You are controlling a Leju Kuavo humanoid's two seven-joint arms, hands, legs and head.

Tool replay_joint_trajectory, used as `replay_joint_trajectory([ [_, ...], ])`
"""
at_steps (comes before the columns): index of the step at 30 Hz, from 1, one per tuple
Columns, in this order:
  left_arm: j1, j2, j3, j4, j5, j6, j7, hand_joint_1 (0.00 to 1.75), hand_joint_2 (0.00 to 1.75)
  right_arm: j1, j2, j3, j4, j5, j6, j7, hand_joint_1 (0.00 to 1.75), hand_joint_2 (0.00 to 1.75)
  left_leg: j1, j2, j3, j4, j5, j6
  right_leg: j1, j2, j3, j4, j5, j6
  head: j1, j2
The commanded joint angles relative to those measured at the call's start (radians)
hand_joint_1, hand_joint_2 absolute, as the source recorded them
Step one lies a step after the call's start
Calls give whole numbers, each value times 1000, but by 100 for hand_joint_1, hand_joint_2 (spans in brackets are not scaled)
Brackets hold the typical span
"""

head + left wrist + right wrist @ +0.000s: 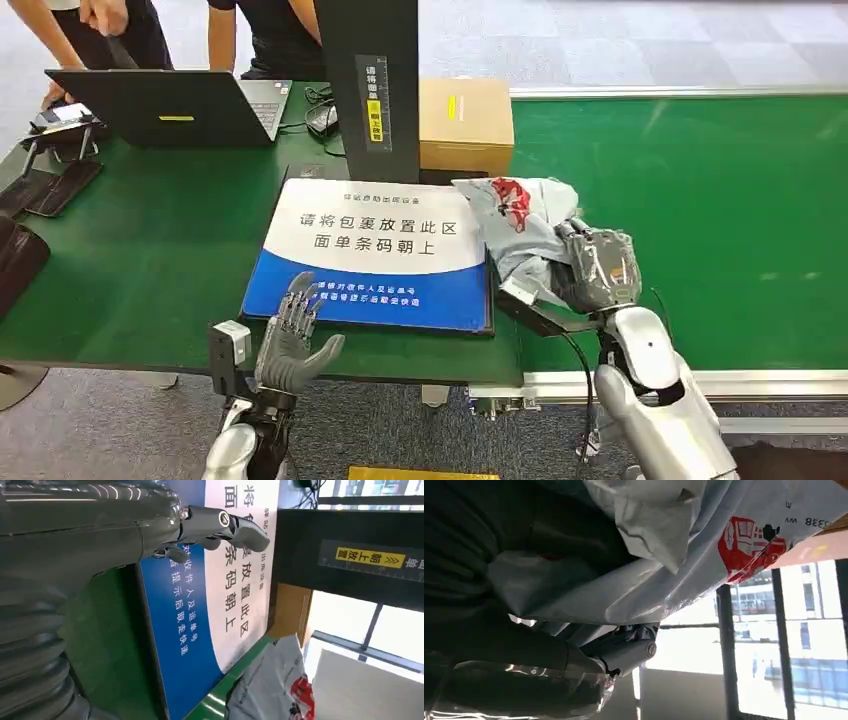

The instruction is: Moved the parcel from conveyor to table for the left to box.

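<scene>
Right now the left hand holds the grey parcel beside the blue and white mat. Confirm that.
Not right. The right hand holds the grey parcel beside the blue and white mat, as the head view shows. The left hand is open and holds nothing.

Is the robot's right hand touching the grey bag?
Touching. The head view shows the right robot hand gripping the grey bag; the right wrist view shows it pressed against the fingers.

Silver arms, grey ribbed-cover hand (598, 268)

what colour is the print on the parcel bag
Red, on a grey parcel bag held by the right hand; clearest in the right wrist view.
</scene>
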Motion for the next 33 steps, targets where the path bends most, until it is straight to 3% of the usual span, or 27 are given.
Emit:
replay_joint_trajectory([
  [1, -24, 0, 18, 45, -1, -1, 3, 0, 175, -86, -17, 112, 83, 11, -13, 4, 175, 175, 0, 1, 5, -1, -1, -1, 0, 3, 5, -1, -1, -1, 0, 0],
  [8, -17, -2, 26, 34, -2, 2, 3, 0, 175, -132, -14, 205, 117, 126, -107, 19, 175, 175, 0, 3, 3, 0, -1, -1, 0, 5, 2, 0, 0, -1, 0, 0],
  [16, -19, -3, 22, 40, 0, 3, 3, 0, 175, -103, 0, 286, 115, 82, -275, -72, 175, 175, 1, 2, 6, -2, -2, -1, 1, 5, 5, -1, -1, -2, 0, 0],
  [24, -24, -2, 9, 65, 10, -3, 3, 0, 175, -81, -9, 337, 110, 98, -325, -95, 175, 175, 0, 0, 4, -1, -1, -1, 0, 2, 3, -1, -1, -1, 0, 0],
  [28, -36, 3, -11, 78, 15, 9, 3, 0, 175, -51, -5, 351, 123, 29, -370, -135, 175, 175, 0, -1, 2, -1, 0, -1, 0, 1, 3, -1, -1, -1, 0, 0],
  [31, -37, 6, -18, 80, 20, 19, 3, 0, 175, -39, 13, 364, 167, -7, -342, -150, 175, 175, 1, -2, 7, -2, -2, -2, 1, 2, 7, -2, -2, -2, 0, 0],
  [33, -34, 8, -15, 74, 24, 26, 3, 0, 175, -46, 40, 351, 233, -118, -215, -148, 175, 175, 1, 0, 3, -1, -1, -1, 1, 1, 3, -2, -1, -1, 0, 0],
])
